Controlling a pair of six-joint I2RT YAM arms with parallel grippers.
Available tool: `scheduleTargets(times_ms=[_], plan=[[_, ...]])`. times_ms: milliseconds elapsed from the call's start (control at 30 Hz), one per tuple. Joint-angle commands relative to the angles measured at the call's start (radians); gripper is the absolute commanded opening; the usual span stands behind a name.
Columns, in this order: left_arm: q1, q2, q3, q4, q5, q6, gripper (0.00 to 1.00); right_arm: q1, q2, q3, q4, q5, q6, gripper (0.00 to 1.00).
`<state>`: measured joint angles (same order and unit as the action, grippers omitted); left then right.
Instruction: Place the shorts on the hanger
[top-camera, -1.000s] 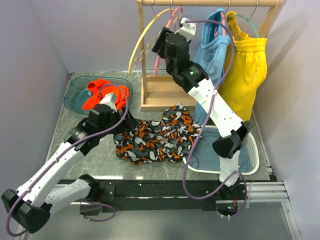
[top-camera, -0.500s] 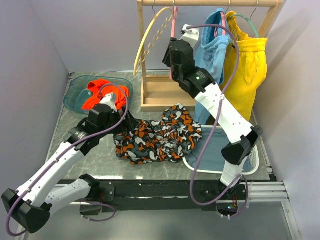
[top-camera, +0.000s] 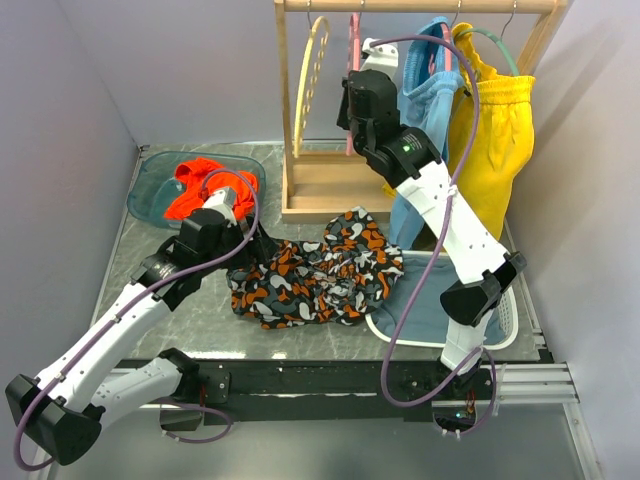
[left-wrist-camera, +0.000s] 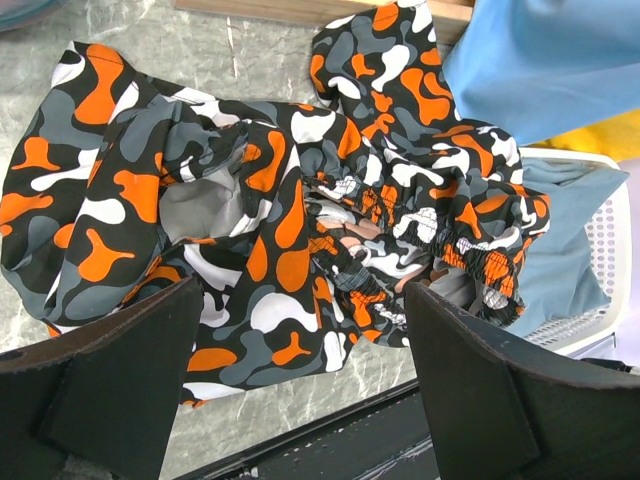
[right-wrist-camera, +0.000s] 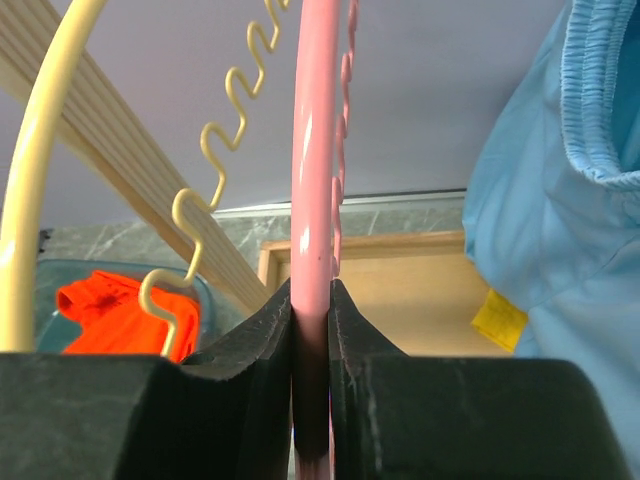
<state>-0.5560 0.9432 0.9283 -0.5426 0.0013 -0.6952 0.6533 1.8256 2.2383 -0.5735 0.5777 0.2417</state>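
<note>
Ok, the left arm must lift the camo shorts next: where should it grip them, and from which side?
Probably the gathered waistband of the shorts, ruffled up near the white basket. Come down from above: the cloth lies crumpled on the table, offering raised folds.

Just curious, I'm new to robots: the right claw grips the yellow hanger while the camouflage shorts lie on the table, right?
Not quite: the right claw grips the pink hanger, not the yellow hanger beside it; the right wrist view shows this. The camouflage shorts do lie on the table.
</note>
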Motion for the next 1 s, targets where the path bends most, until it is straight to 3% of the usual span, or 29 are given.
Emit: scheduleTargets(times_ms=[0, 967], plan=[[-0.002, 0.000, 0.012, 0.030, 0.008, 0.010, 0.87, -0.015, -0.005, 0.037, 0.007, -0.022, -0.077, 0.00], [-0.002, 0.003, 0.014, 0.021, 0.002, 0.010, 0.86, -0.017, -0.164, -0.075, 0.256, -0.079, -0.216, 0.00]])
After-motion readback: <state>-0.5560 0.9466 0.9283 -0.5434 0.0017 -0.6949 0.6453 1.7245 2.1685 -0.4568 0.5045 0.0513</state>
